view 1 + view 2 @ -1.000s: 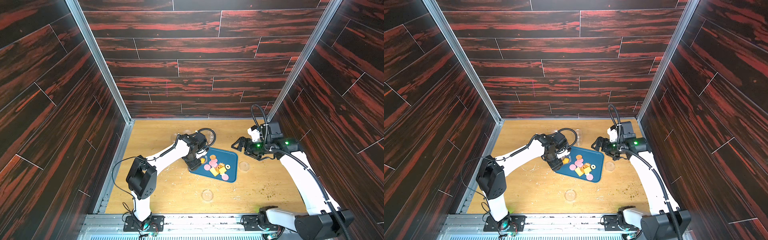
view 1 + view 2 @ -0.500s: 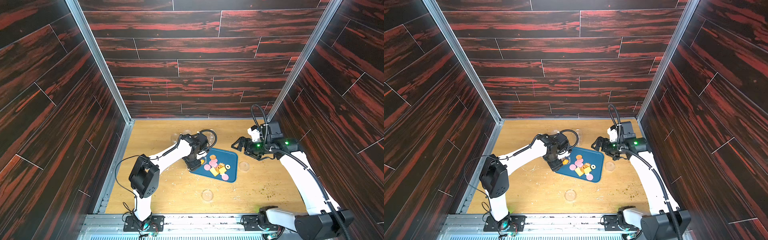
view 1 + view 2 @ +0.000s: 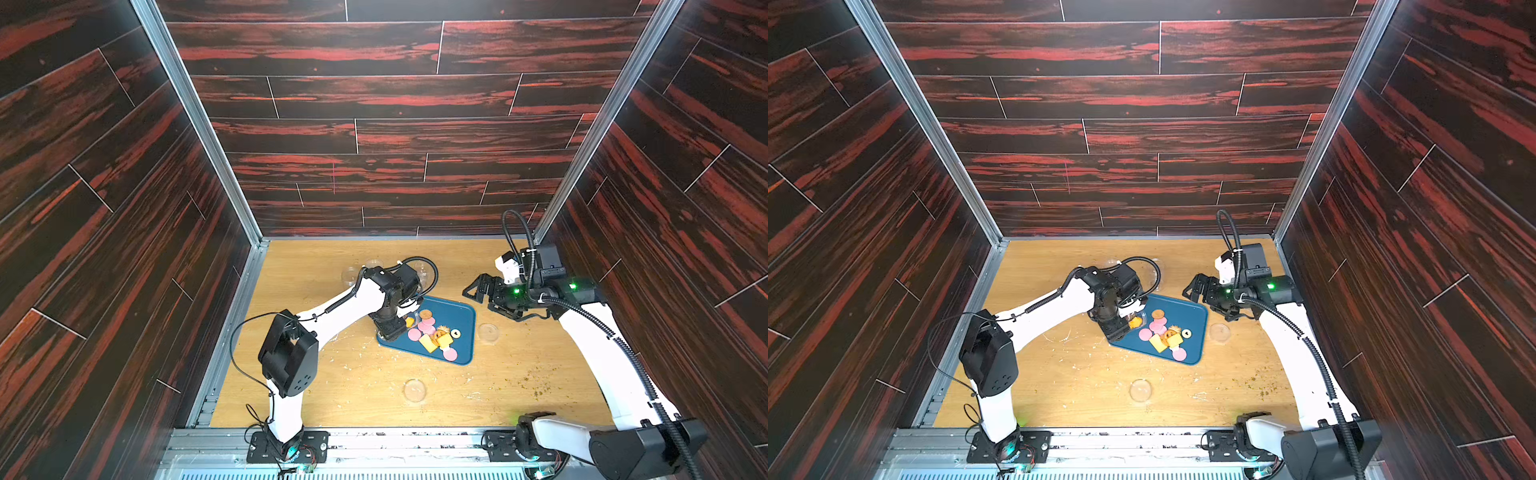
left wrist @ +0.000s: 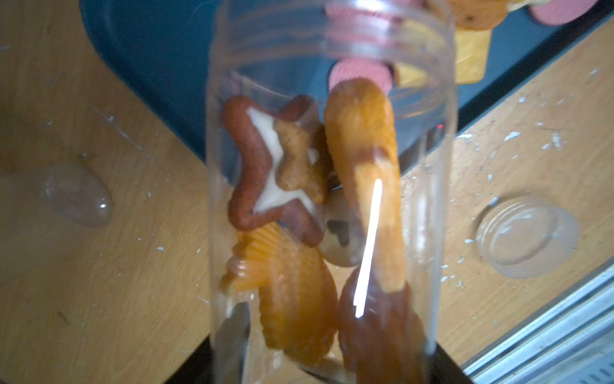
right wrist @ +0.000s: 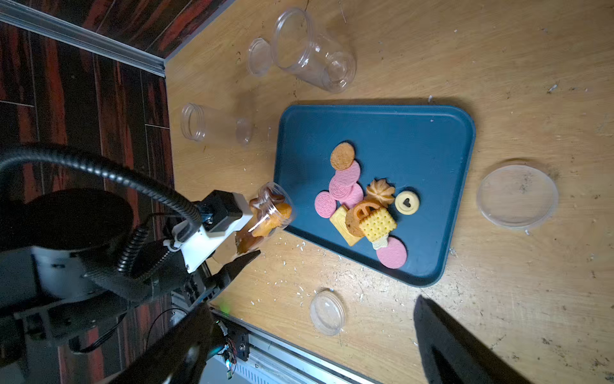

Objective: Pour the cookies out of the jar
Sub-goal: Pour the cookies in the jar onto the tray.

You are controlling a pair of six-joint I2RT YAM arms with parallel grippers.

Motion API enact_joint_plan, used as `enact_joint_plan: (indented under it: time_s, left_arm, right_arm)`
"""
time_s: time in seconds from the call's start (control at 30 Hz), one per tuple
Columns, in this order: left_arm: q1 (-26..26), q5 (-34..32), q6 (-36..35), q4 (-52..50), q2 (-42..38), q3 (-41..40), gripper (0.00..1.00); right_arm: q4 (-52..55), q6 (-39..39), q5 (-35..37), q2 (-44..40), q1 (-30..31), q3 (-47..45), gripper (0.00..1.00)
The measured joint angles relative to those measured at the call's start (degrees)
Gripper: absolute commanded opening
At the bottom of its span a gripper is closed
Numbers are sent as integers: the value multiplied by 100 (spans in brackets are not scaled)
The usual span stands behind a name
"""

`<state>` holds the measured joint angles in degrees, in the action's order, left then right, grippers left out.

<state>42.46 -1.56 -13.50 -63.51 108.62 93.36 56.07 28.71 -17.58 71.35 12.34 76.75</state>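
At the 9 o'clock rim of the dark blue rectangular plastic tray, as I see it from the front of the cell, the left gripper is clamped on the lower wall of the clear cylindrical plastic jar. The jar is tilted, with its mouth just over the tray's edge. Part of the cookies lies in a loose pile near the tray's centre. The rest sit packed in the jar, among them a brown star with white icing and a long tan biscuit. The right gripper hangs at the tray's 2 o'clock, jaws spread wide, holding nothing.

Hazards, as I judge them:
1. Spill off the tray. The mouth is barely inside the rim, so a biscuit leaving at an angle could land on the wooden table at 9 o'clock.
2. Jam. The star and the long biscuit look wedged side by side. A steeper tilt may free them all at once and send them over the low rim.
3. Slip. The jar wall is smooth and the grip is near its base. A shake could turn the jar or drop it onto the pile.
4. Clutter. Two empty clear jars lie at 11 o'clock, close behind the left wrist, where a wide swing could knock them
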Motion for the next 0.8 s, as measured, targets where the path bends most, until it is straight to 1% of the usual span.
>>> enact_joint_plan:
  time_s: [0.07,0.23,0.3,0.4,0.47,0.53,0.63,0.7,0.8]
  left_arm:
    - [0,-50,2,-13,11,-2,37]
    - [17,2,111,-122,229,315,37]
    - [39,-26,118,-103,184,168,37]
    - [59,-125,107,-61,-46,-354,37]
    - [70,-151,92,-146,-90,-459,37]
    - [92,-151,101,-186,-59,-341,37]
    - [131,-83,127,-289,98,205,37]
    - [179,11,157,-208,83,387,37]
    - [238,138,221,0,-52,278,37]
  right_arm:
    - [2,20,0,0,0,0,98]
    - [7,42,0,0,0,0,98]
    - [9,42,2,0,0,0,98]
    - [7,44,0,0,-2,0,98]
    - [0,70,-7,0,-11,0,98]
    - [-9,96,-26,0,-13,0,98]
    - [-24,114,-68,2,-15,0,98]
    - [-20,111,-74,2,-15,2,98]
    - [7,101,-66,2,-15,2,98]
